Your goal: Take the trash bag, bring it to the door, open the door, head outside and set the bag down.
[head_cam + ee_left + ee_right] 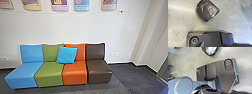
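Trash bag (208, 10): crinkly, shiny dark plastic near our base (211, 38)
Left pincer (218, 43), right pincer (214, 91): honestly, we can't tell how open or if gripping
Seats (74, 71): smooth, boxy, around eleven o'clock

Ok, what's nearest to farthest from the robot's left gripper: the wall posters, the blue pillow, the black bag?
1. Black bag, below, beside the robot's base.
2. Blue pillow, ahead on the sofa.
3. Posters, farthest, on the wall behind the sofa.
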`<state>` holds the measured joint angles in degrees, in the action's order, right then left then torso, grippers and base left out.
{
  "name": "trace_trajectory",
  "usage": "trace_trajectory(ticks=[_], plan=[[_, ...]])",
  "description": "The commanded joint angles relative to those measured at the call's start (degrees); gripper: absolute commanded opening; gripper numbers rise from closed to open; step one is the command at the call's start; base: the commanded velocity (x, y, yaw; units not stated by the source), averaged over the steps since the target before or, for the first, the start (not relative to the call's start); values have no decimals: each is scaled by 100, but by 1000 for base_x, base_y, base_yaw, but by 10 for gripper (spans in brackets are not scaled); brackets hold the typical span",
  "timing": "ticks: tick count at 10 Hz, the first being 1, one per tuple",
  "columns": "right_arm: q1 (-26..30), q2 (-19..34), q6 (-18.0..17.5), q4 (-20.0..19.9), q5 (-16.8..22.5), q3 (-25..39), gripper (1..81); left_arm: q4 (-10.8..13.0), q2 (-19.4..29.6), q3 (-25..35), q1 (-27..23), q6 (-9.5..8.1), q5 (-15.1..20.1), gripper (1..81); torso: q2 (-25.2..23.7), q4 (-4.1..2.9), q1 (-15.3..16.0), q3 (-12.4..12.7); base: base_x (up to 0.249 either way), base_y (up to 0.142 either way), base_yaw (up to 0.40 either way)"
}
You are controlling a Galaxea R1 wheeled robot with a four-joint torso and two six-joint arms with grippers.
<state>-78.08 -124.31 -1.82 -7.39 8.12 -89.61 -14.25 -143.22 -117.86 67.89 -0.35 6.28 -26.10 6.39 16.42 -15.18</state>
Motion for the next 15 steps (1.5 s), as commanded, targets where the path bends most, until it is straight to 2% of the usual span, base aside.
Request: trace_trajectory(ticks=[1,2,5,7,10,12,13,14,15], plan=[[490,413,-29,-219,287,305,811,-245,29,-326,-737,-26,726,811,-556,0,358,-432,0,0,0],[561,457,-21,-298,287,357,811,-262,-93,-509,-825,-26,848,811,-744,0,474,-554,0,0,0],[578,413,-21,-325,287,411,811,-254,-296,-809,-948,-26,875,811,-1360,0,865,-972,0,0,0],[613,483,-21,-325,287,445,811,-289,-392,-843,-1123,-35,971,811,-1797,0,1147,-808,0,0,0],[648,649,-12,-334,287,533,811,-481,-646,-1185,-1440,-61,1392,811,-2383,0,1521,-889,0,0,0],[640,826,-21,-325,287,727,811,-491,-762,-1363,-1599,-61,1455,811,-2812,0,1788,-889,0,0,0],[622,931,-21,-316,278,824,811,-508,-779,-1416,-1686,-70,1596,811,-3025,126,1921,-1186,0,0,0],[622,1001,-21,-316,269,902,811,-561,-771,-1407,-1774,-61,1736,811,-3220,7,2042,-1435,0,0,0],[613,1054,-12,-325,234,990,811,-561,-779,-1398,-1835,-61,1763,811,-3373,18,2131,-1487,0,0,0]])
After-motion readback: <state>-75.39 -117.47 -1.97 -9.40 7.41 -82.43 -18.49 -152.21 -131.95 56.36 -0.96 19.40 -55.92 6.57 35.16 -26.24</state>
